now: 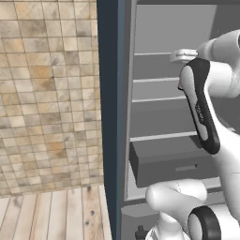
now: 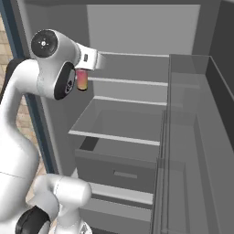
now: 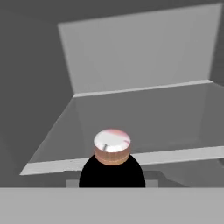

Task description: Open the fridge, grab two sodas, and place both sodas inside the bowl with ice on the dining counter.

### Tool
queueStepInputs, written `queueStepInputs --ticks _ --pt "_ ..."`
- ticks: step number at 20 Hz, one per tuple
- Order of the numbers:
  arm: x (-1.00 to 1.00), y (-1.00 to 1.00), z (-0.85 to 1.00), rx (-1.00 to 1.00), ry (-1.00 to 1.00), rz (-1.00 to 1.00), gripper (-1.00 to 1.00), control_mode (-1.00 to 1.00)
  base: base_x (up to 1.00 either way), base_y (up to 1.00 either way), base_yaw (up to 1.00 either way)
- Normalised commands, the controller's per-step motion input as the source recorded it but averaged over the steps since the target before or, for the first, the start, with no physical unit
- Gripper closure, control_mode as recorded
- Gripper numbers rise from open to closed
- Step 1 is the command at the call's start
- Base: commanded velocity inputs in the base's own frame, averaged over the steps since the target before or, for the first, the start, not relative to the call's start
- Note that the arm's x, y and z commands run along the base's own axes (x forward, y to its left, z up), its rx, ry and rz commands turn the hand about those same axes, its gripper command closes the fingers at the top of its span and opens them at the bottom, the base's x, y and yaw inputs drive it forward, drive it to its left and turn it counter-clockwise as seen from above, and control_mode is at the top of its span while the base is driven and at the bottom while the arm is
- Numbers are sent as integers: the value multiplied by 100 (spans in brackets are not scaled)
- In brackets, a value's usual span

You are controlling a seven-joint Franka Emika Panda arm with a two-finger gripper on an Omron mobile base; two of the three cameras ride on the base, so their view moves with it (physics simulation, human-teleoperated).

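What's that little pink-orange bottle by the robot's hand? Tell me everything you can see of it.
The pink-orange bottle is a small slim soda, pink near the top shading to orange lower down. In the right base view it hangs upright just below the robot's white hand, in front of the fridge's upper shelves, touching no shelf there. The hand view looks down on what seems to be the same bottle, with a black part below its shiny pinkish top. The gripper is shut on it.
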Motion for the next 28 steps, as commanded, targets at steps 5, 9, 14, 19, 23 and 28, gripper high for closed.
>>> queueStepInputs --ticks 5,9,14,19,23,28 --pt "-100 0 -31 0 0 1 100 -100 0 0 0" --pt "-100 10 -36 -1 0 0 100 -100 0 0 0" --pt "-86 21 -31 0 2 0 100 -100 0 0 0" --pt "-76 11 -44 0 3 0 100 -100 0 0 0" --pt "-48 12 -44 0 4 0 100 -100 0 0 0" --pt "-27 20 -28 0 1 0 100 -100 0 0 0"
